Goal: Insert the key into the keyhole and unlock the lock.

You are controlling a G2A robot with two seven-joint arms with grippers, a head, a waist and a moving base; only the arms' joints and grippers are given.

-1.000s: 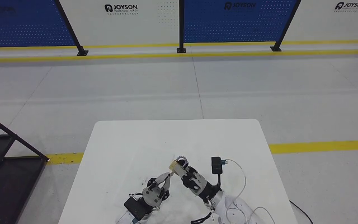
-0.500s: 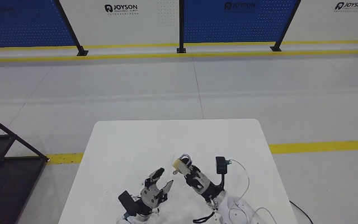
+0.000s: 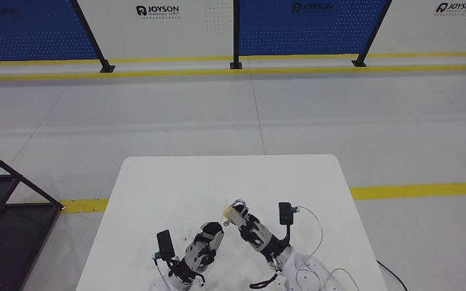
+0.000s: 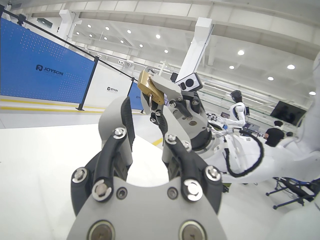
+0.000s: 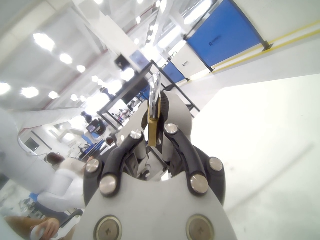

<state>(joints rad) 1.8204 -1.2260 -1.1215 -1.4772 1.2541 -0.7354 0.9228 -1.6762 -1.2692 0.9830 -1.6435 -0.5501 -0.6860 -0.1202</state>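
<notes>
Pincer of the right arm [image 5: 160, 101] clamps the brass lock [image 5: 152, 126], body lying along its fingers, shackle pointing out past the tips. The key [image 4: 150, 100] juts from the lock's base toward the left pincer [image 4: 143, 112], which gapes, fingers apart, just beside it above the white worktop [image 3: 160, 189]

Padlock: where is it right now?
In the top view the padlock is above the near middle of the white table. It is clamped in the right tool, and the open left tool is close beside it.
</notes>
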